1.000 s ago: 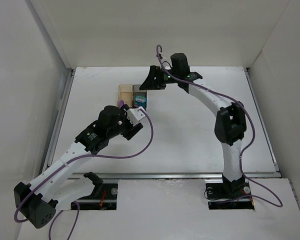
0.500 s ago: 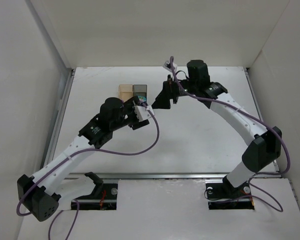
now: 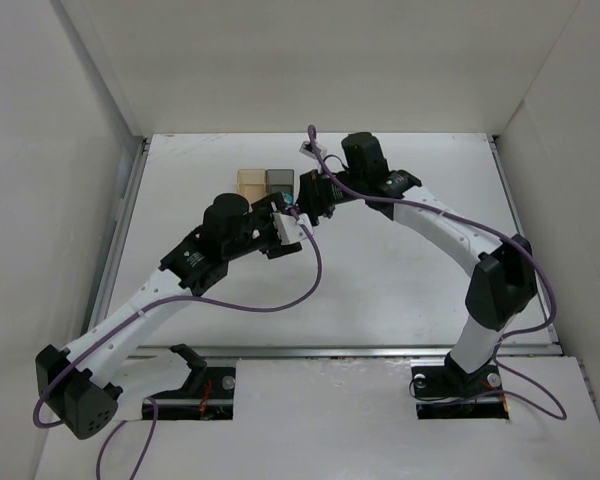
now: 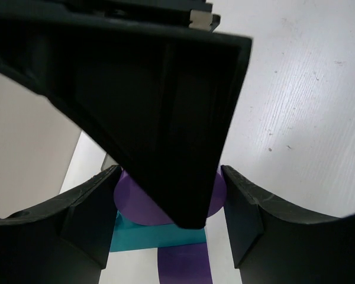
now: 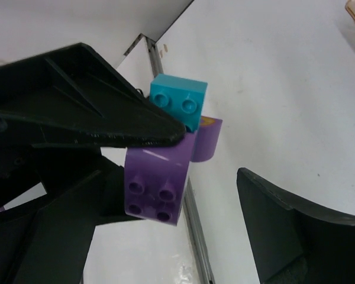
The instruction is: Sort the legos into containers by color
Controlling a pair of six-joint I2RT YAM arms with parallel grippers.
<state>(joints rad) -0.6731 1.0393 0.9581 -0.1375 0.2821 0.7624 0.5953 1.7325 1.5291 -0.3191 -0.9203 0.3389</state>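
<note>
Jaws of left gripper [image 3: 285,222] partway closed on lego stack [image 5: 165,154], purple and teal, held above table [image 3: 380,290] near containers [image 3: 251,183]. Jaws of right gripper [image 3: 308,200] wide, empty, one finger on either side of stack. Probably best: straddle one brick only, close square, pull straight; left grip firm.
</note>
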